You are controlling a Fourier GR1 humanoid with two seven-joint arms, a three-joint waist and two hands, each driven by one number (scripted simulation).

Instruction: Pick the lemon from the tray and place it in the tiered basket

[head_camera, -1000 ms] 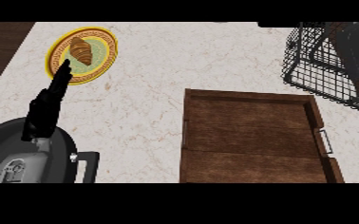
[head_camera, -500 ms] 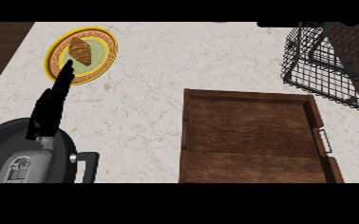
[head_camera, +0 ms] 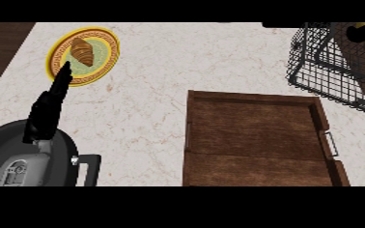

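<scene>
Wire basket running off the right edge; left hand lying straight-fingered, holding nothing, over marble counter.

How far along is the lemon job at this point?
Mostly done, it seems: the tray holds no lemon. A yellowish patch shows at the top edge of the basket, but I cannot tell whether it is the lemon or whether it has been released. Nothing is held in view: the left robot hand rests open at the left. The right robot hand does not show.
</scene>
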